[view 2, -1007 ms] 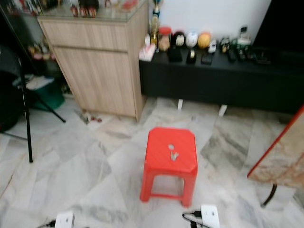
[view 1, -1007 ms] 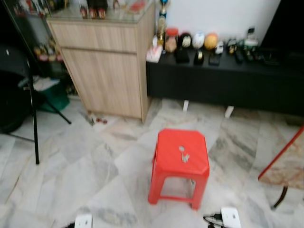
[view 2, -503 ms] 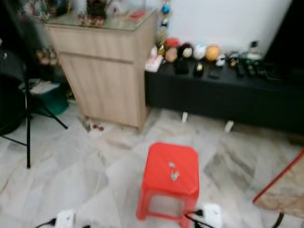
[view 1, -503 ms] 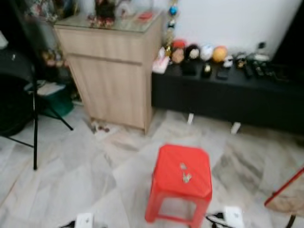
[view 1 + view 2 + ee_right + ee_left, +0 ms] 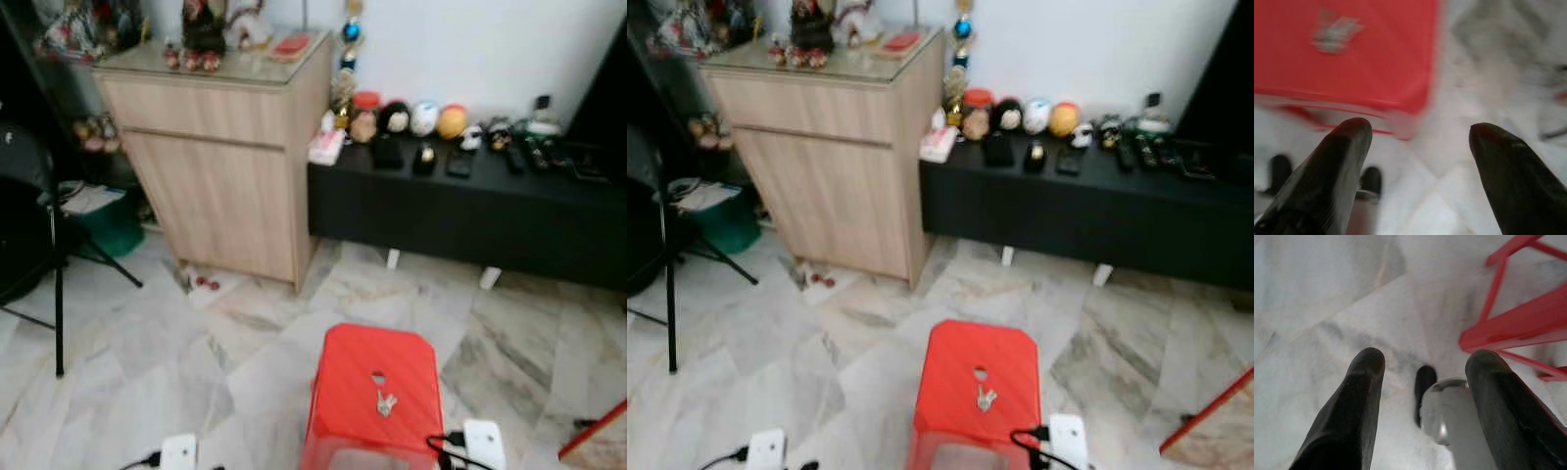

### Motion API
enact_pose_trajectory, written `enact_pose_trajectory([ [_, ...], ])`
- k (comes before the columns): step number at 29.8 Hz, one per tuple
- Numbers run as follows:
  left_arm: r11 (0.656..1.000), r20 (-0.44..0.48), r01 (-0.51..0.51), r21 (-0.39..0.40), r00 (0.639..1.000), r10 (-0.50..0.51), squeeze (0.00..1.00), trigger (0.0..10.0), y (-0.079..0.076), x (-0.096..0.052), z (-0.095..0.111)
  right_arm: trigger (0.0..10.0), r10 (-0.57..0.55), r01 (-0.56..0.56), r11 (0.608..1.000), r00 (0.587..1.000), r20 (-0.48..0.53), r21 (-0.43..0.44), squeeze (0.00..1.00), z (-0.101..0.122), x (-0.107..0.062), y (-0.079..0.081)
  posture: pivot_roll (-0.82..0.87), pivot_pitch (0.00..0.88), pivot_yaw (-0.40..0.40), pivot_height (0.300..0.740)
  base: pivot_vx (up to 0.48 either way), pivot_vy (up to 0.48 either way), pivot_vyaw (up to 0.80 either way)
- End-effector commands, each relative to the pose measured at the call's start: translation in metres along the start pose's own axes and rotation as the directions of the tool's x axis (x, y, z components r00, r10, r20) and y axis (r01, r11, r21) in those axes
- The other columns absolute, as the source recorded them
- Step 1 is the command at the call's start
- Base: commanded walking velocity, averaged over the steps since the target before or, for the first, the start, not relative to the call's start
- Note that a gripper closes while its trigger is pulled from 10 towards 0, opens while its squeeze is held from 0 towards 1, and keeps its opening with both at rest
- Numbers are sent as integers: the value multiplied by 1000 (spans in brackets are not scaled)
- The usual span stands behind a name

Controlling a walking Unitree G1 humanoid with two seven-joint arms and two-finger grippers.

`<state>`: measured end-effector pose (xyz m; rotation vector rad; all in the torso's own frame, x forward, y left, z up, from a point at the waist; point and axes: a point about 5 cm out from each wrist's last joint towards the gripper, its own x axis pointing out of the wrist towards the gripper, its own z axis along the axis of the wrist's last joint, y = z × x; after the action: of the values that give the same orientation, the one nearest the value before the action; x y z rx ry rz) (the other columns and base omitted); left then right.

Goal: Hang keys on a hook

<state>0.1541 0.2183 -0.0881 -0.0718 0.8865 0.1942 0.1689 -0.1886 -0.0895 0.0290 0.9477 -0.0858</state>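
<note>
A small bunch of silver keys (image 5: 386,402) lies on the top of a red plastic stool (image 5: 377,380) that stands on the marble floor just in front of me. The keys (image 5: 1334,32) appear blurred in the right wrist view, on the stool (image 5: 1371,58). My right gripper (image 5: 1418,132) is open, above seat height beside the stool and apart from the keys, nothing between its fingers. My left gripper (image 5: 1422,364) is open too, pointing down at the floor beside the stool's red legs (image 5: 1520,323).
A wooden cabinet (image 5: 225,166) with figurines on top stands at the back left. A long black low bench (image 5: 460,201) full of small objects runs along the white wall. A tripod leg (image 5: 57,284) and a dark chair stand at the left. A red-edged table corner (image 5: 598,443) juts in at the right.
The view has moved closer to the stool and tilted up, so the stool now sits lower in the picture and the cabinet top shows more. The keys lie as before on the stool.
</note>
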Motion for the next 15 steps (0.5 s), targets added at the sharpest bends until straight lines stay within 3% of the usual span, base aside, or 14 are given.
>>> enact_pose_trajectory([
  [1,1000,-3,13,-2,1000,-13,0,10000,-4,0,0,10000,-14,14,1000,1000,18,4,0,3,0,-7,13,0,-28,740,0,0,0],
  [10,1000,-2,16,-1,1000,-16,0,10000,-5,1,0,10000,9,-6,999,998,64,-38,0,16,2,-4,14,0,-29,740,0,0,0],
  [15,1000,-2,17,1,1000,-17,0,10000,-5,1,0,10000,9,-6,999,998,69,-42,0,17,2,-4,13,0,-30,740,0,0,800],
])
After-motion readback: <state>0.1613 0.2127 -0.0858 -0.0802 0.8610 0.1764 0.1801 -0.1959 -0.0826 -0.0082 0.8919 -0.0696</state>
